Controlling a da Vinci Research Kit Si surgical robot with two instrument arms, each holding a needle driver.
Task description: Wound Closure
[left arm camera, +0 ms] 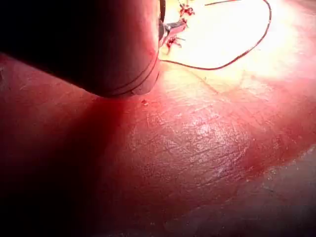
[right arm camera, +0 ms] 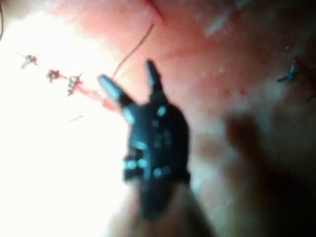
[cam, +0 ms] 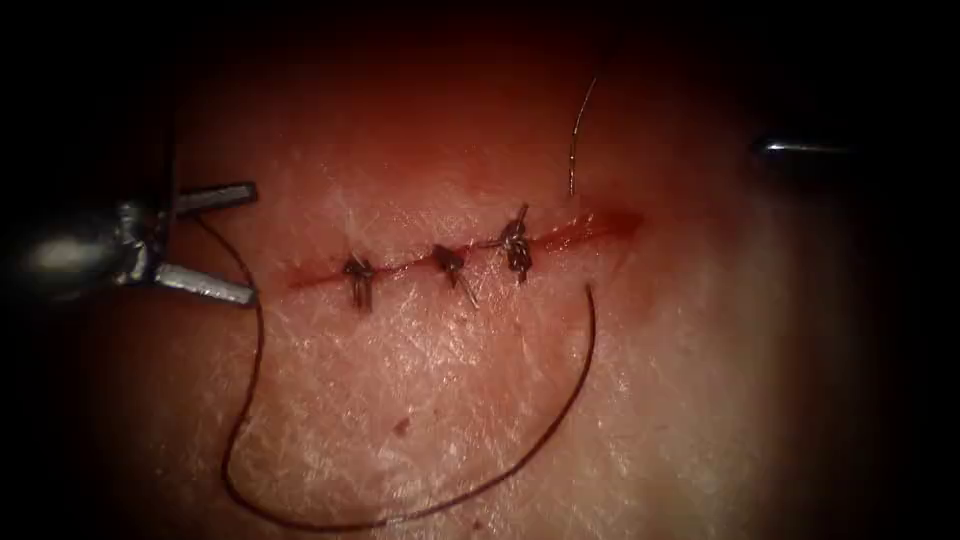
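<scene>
Endoscope view, curved needle (cam: pixel 577 135) probably out of tissue (cam: pixel 420 400), both grippers empty.

We see the cut (cam: pixel 450 258) running across the tissue (cam: pixel 480 400) at frame centre, three knots (cam: pixel 448 262) along it. The thread's tail stands above its right end. The thread (cam: pixel 400 515) loops below. The left tool (cam: pixel 205 242) sits at left, the right tool (cam: pixel 800 148) at upper right.

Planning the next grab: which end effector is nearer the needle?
Left. The right end effector, open and holding nothing, sits right of the thread's tail, which stands out of the tissue above the cut. The left end effector, open, sits beyond the cut's left end.
</scene>
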